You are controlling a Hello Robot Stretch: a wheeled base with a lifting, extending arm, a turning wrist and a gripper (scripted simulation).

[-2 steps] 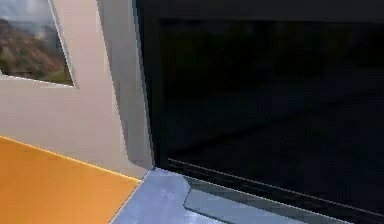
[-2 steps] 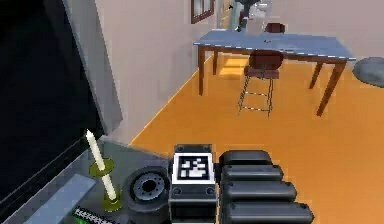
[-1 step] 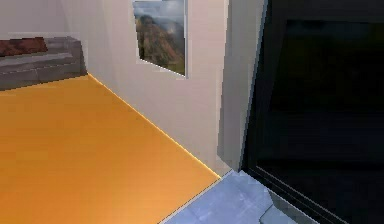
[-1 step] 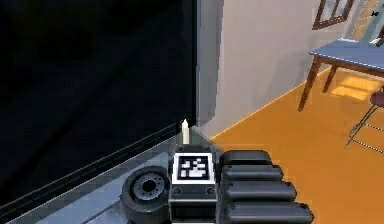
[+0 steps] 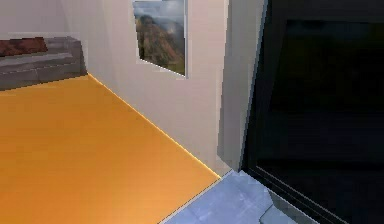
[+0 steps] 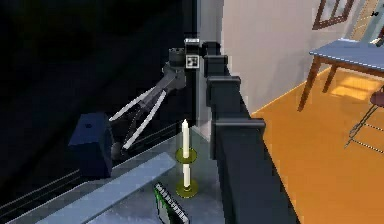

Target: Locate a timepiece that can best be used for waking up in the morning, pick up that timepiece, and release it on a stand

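In the arm side view my arm [image 6: 235, 130] rises as a dark bar to two white marked squares [image 6: 192, 48]. My gripper [image 6: 116, 135] reaches down to the left from them with two thin fingers [image 6: 135, 105]. A dark blue boxy thing [image 6: 93, 145] sits at the fingers' far end, just above a grey-blue ledge [image 6: 110, 195]. Its shape does not show whether it is a timepiece. I cannot tell whether the gripper holds it or whether it rests on the ledge.
A white candle in a yellow-green holder [image 6: 184, 150] stands on the ledge beside the arm, with a small striped thing [image 6: 170, 205] in front. A tall black panel [image 5: 320, 110] stands behind. Orange floor [image 5: 70, 150], a sofa [image 5: 35, 58], a wall picture [image 5: 160, 35] and a blue-topped table [image 6: 350, 55] lie around.
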